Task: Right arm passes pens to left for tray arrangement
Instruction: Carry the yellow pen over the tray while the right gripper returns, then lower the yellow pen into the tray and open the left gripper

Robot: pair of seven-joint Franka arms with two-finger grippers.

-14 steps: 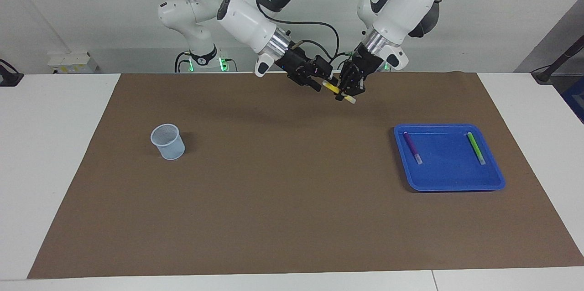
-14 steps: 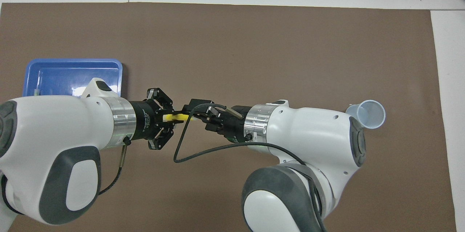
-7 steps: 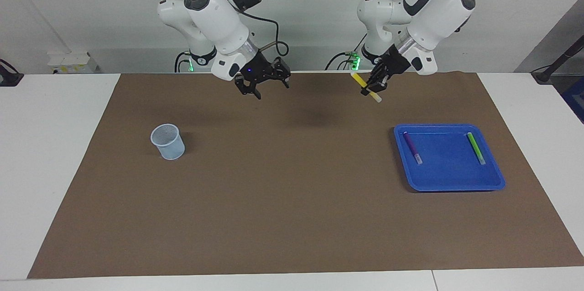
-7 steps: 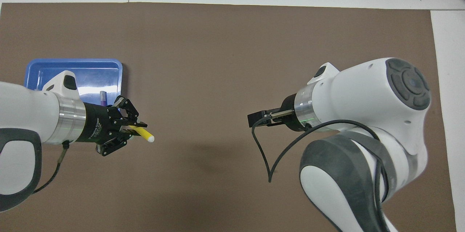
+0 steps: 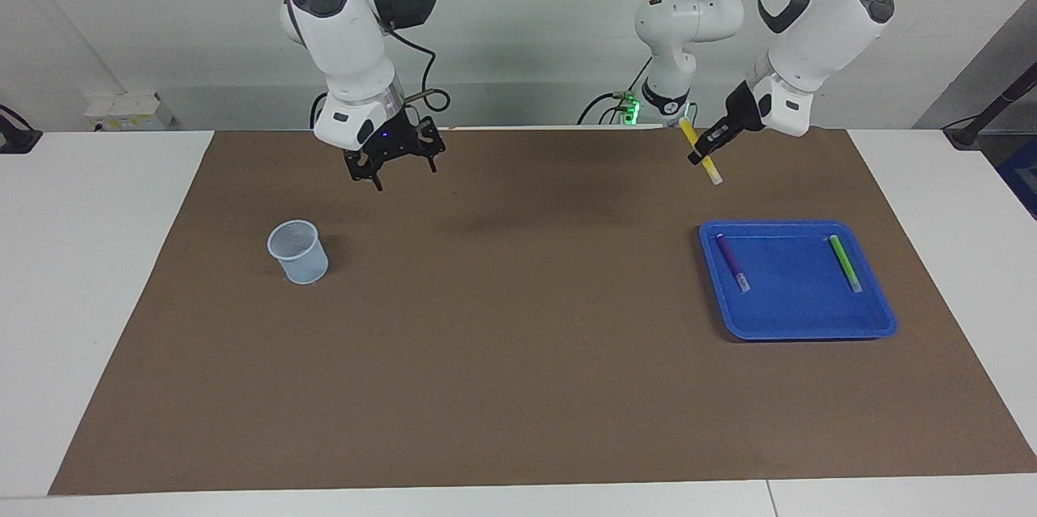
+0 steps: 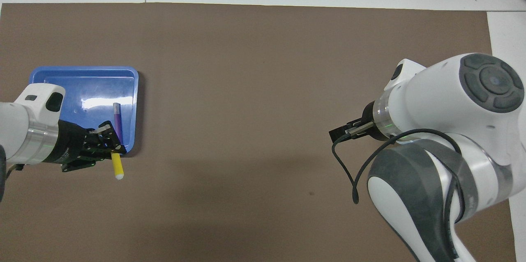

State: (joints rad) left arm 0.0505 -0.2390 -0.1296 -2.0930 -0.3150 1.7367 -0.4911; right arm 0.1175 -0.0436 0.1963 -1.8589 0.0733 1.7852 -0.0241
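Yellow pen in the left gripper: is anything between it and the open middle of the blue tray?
Nothing visible. The left gripper holds the yellow pen in the air over the mat beside the tray. The purple pen and green pen lie along opposite edges, leaving the middle bare.

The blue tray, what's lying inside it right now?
Inside the blue tray lie a purple pen and a green pen, apart at its two ends. The yellow pen is in the left gripper, up in the air. In the overhead view the arm covers the green pen.
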